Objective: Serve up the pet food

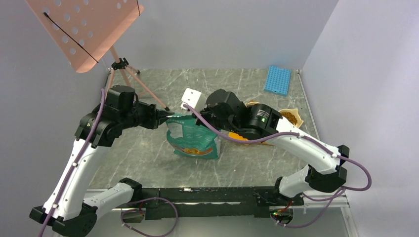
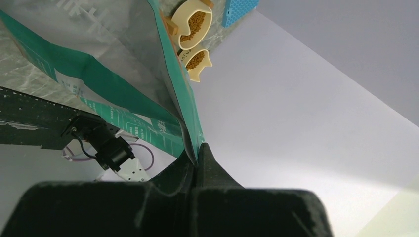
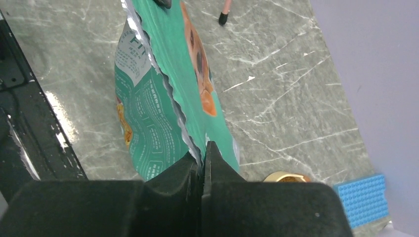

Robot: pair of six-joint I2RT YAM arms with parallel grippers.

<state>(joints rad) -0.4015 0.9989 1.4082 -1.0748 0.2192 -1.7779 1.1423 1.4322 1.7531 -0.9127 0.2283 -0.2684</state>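
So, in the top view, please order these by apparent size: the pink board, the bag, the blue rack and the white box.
1. pink board, largest, but it is raised nearer the camera, so its lead is unsure
2. bag
3. blue rack
4. white box, smallest

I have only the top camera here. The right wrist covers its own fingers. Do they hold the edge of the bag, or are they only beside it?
Observer: They hold it. In the right wrist view the right gripper is shut on the top edge of the bag.
Operator: And the left one, is it really pinching?
Observer: Yes. In the left wrist view the left gripper is shut on the bag's edge, with the foil between its fingers.
Operator: I see kibble in one bowl; the arm covers the other.
Observer: The left wrist view shows both. The upper bowl and the lower bowl each hold pet food.
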